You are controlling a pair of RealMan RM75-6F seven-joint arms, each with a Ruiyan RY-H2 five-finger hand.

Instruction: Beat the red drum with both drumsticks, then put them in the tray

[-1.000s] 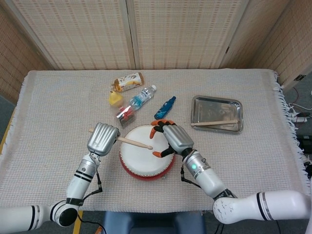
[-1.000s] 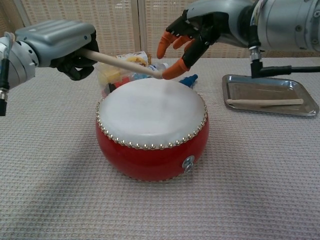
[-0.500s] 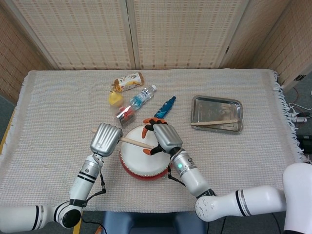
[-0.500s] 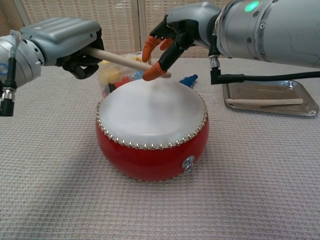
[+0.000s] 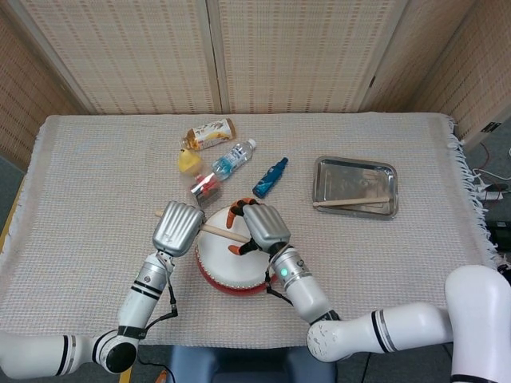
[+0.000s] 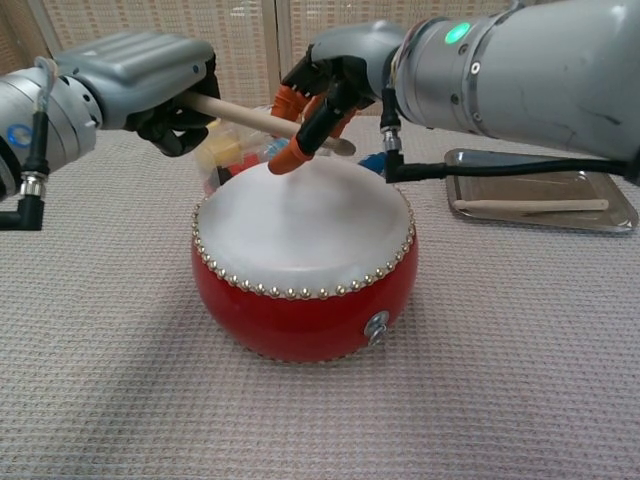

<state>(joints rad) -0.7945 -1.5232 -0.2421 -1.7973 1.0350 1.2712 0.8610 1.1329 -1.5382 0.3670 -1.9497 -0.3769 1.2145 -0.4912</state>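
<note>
Red drum (image 6: 303, 270) at table (image 5: 96, 207) centre. Right hand (image 5: 260, 227) above drumhead, orange-tipped fingers (image 6: 284, 160) curled around far end of drumstick (image 6: 262, 118), contact not clear; shifted leftward since a second ago. Left hand (image 5: 177, 227) gripping that drumstick's handle, raised slightly higher than before. Second drumstick (image 5: 351, 202) lying in metal tray (image 5: 355, 170), unchanged.
</note>
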